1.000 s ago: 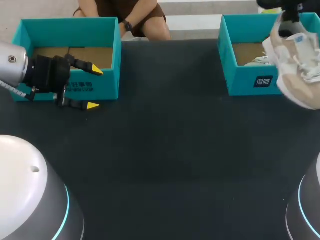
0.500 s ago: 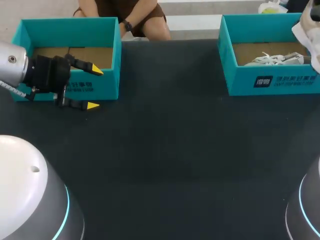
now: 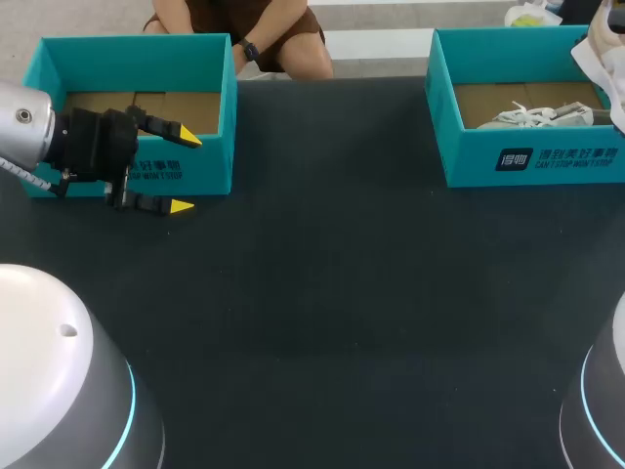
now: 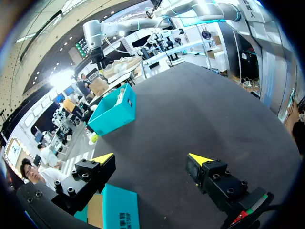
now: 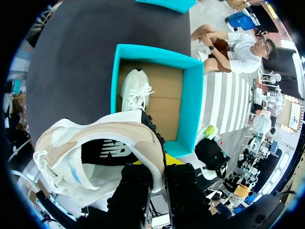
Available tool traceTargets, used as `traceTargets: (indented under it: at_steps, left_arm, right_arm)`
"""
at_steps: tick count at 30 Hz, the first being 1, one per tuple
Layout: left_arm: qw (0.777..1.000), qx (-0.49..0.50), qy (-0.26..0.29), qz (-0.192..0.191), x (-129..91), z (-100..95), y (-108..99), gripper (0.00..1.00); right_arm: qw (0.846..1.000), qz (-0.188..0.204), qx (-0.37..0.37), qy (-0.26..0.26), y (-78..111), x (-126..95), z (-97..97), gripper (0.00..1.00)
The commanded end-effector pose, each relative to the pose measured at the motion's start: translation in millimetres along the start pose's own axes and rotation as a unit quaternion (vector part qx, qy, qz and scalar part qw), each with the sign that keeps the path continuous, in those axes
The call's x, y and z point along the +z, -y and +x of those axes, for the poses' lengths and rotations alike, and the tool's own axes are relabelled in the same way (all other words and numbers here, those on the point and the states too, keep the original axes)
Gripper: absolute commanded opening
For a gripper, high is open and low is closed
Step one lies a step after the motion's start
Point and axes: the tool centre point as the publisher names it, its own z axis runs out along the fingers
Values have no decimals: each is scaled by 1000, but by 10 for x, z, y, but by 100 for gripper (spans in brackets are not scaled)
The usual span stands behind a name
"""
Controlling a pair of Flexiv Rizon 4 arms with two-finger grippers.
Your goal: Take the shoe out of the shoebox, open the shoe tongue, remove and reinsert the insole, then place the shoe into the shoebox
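My right gripper is shut on the heel collar of a beige and white shoe, which it holds in the air above the right teal shoebox. A second white shoe lies inside that box. The head view catches only a sliver of the held shoe at its right edge, over the right shoebox; the gripper itself is outside that view. My left gripper hangs open in front of the left teal shoebox, nothing between its fingers.
The left shoebox shows a bare cardboard floor. The dark table stretches between the two boxes. From the left wrist view the far shoebox stands across the table, beyond the open fingers.
My right arm has carried the shoe to the right, from in front of the right box's end to almost outside the head view. The left arm has stayed put.
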Motion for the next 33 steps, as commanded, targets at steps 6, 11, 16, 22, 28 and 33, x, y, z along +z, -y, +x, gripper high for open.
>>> traceTargets:
  at_steps: [6, 11, 16, 22, 28, 33]
  left_arm:
    - [1000, 0, 0, -1, -3, 7, 2, 100]
    - [1000, 0, 0, -1, -3, 7, 2, 100]
    - [1000, 0, 0, -1, -3, 7, 2, 100]
    - [1000, 0, 0, -1, -3, 7, 2, 100]
    - [1000, 0, 0, -1, -3, 7, 2, 100]
    - [1000, 0, 0, -1, -3, 7, 2, 100]
  right_arm:
    - [999, -7, 23, 27, -42, 190, -389, 0]
    - [998, -12, 49, 43, 42, 363, -672, 0]
    - [994, -23, 91, 60, 143, 468, -885, 0]
    - [970, 33, 241, 22, 256, 478, -957, 0]
    - [894, 112, 434, 13, 253, 297, -800, 0]
    - [822, 128, 553, 53, 213, 211, -684, 0]
